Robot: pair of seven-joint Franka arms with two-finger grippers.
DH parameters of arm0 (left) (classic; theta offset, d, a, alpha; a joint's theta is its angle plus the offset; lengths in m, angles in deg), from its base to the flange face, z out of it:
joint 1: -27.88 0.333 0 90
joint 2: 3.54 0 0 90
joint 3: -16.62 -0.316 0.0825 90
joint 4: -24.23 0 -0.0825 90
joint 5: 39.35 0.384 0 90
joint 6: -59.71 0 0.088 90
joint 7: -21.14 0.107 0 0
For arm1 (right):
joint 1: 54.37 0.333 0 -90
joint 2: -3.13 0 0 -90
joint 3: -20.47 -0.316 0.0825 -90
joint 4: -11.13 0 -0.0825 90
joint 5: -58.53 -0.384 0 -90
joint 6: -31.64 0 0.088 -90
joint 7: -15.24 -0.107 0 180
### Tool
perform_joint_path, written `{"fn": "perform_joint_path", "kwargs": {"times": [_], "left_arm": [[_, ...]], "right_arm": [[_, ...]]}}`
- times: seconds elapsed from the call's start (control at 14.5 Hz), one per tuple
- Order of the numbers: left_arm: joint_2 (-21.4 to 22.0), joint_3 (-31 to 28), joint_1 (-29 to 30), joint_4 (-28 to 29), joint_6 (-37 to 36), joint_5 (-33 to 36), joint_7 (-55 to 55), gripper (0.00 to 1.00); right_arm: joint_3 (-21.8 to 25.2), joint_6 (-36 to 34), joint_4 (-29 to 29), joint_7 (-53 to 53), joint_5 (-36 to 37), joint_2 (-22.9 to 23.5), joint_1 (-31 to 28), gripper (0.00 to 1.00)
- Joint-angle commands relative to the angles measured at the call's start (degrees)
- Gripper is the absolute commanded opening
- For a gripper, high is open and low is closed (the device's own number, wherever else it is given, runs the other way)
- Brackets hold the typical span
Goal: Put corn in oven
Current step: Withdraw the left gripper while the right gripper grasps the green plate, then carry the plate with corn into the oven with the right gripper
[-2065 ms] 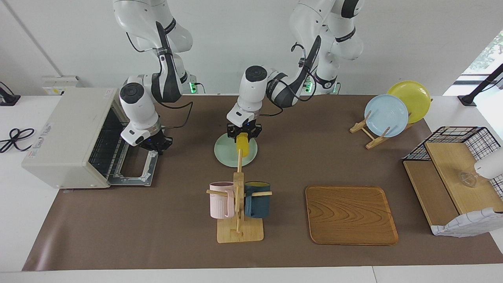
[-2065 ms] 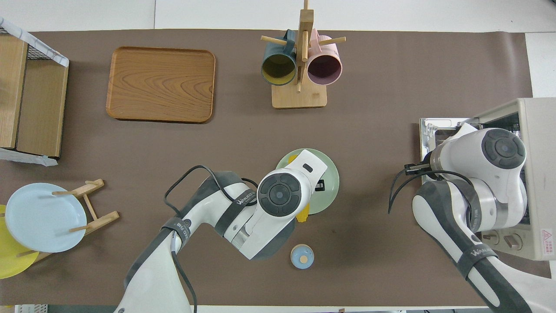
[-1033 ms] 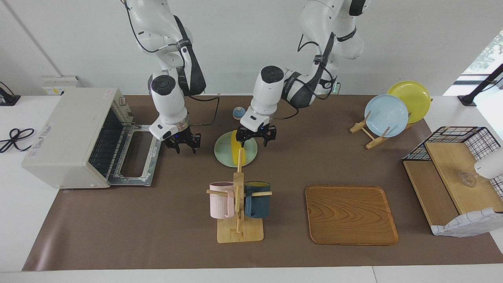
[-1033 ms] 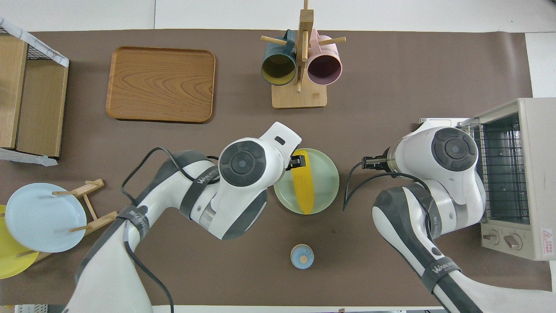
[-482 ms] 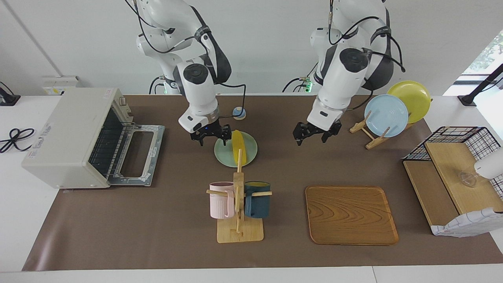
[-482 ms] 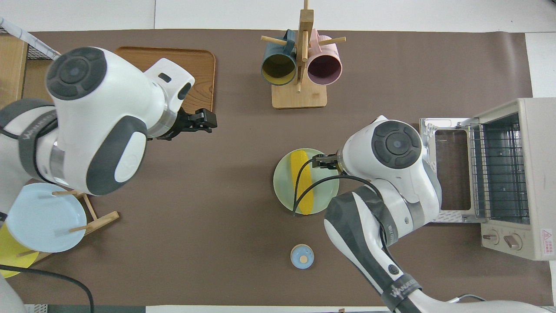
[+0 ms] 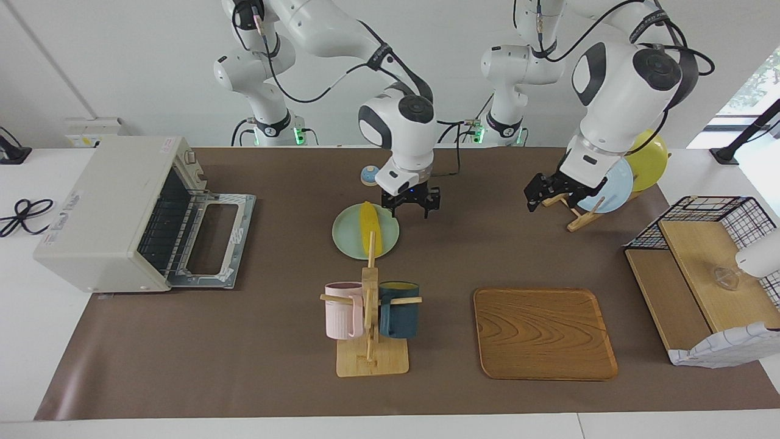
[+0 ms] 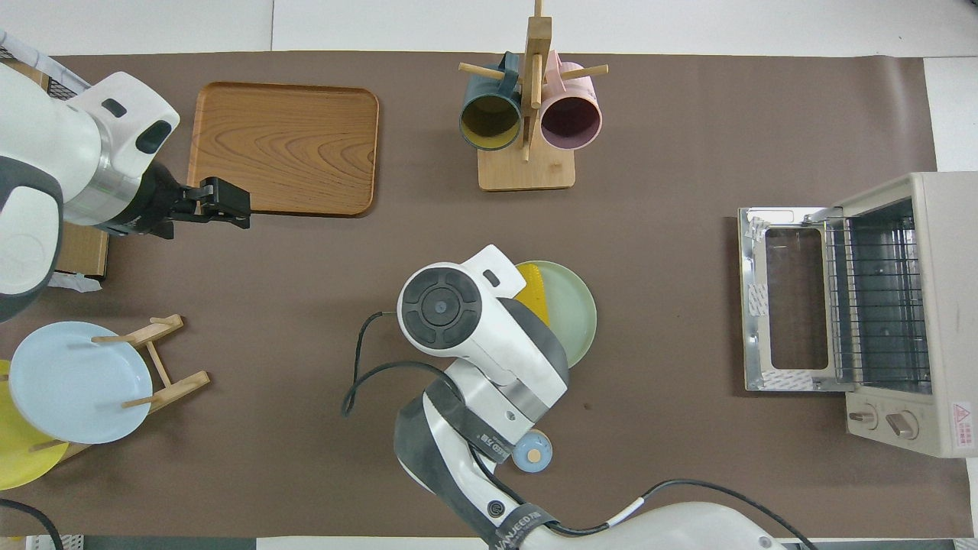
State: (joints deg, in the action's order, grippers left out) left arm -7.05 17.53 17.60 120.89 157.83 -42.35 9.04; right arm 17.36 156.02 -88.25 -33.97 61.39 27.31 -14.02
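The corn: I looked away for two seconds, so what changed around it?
The left gripper let go of the corn, leaving it on the green plate, and swung off toward the plate rack. The right gripper left the oven for the plate. The oven door stayed open.

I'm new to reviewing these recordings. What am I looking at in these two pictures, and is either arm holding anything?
Two white robot arms work at a table covered in brown. One camera faces them across the table; the other looks down from above their own end.

The corn lies on a pale green plate mid-table. The oven stands open at the right arm's end, its rack bare. The right gripper, open and empty, hangs beside the plate. The left gripper, also open and empty, is up near the plate rack.

Also there: a mug tree with two mugs and a wooden tray.
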Motion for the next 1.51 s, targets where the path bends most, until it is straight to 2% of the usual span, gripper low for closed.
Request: {"fn": "perform_joint_path", "kwargs": {"times": [0.0, 0.14, 0.34, 0.55, 0.69, 0.83, 0.89, 0.96, 1.24, 1.45], "left_arm": [[2.53, 0.58, 0.52, 0.2, -5.47, 2.03, 1.46, 1.0], [3.67, 0.58, 0.61, 0.72, -8.03, 2.03, 1.37, 1.0], [6.05, 0.67, 0.78, 2.04, -11.1, 2.03, 1.46, 1.0], [5.97, 0.67, 0.96, 1.87, -10.42, 1.94, 1.46, 1.0], [5.35, 1.02, 1.39, 0.91, -10.06, 1.59, 1.29, 1.0], [4.91, 1.28, 2.45, -0.06, -9.36, 1.24, 1.37, 1.0], [4.39, 1.2, 2.45, -1.2, -9.1, 1.24, 1.37, 1.0], [3.25, 1.2, 2.45, -2.95, -9.79, 1.15, 1.29, 1.0], [2.98, 1.63, 2.37, -4.11, -10.59, 0.28, 0.85, 1.0], [3.15, 1.72, 2.37, -3.76, -10.33, 0.09, 0.85, 1.0]], "right_arm": [[0.21, -0.55, 1.3, 0.08, 1.62, 1.4, -0.8, 0.74], [0.21, 0.68, -1.15, -0.09, 1.7, 0.96, -0.09, 0.65], [0.21, -0.2, -1.95, 0.08, 3.37, 0.7, -0.09, 0.65], [0.21, 2.35, -5.98, 0.43, 4.08, -0.27, -0.09, 0.61], [0.21, 1.83, -6.35, 0.61, 4.87, -0.62, -0.18, 0.54], [0.21, 1.39, -6.35, 0.61, 4.96, -0.71, -0.09, 0.33], [0.21, 1.12, -6.35, 0.61, 4.96, -0.71, -0.09, 0.13], [0.21, 0.34, -6.35, 0.7, 5.04, -0.8, -0.09, 0.0], [0.21, -3.43, -5.91, 1.75, 9.17, -1.15, -0.27, 0.0], [0.21, -12.03, -1.53, 5.35, 12.59, -1.06, -0.97, 0.0]]}}
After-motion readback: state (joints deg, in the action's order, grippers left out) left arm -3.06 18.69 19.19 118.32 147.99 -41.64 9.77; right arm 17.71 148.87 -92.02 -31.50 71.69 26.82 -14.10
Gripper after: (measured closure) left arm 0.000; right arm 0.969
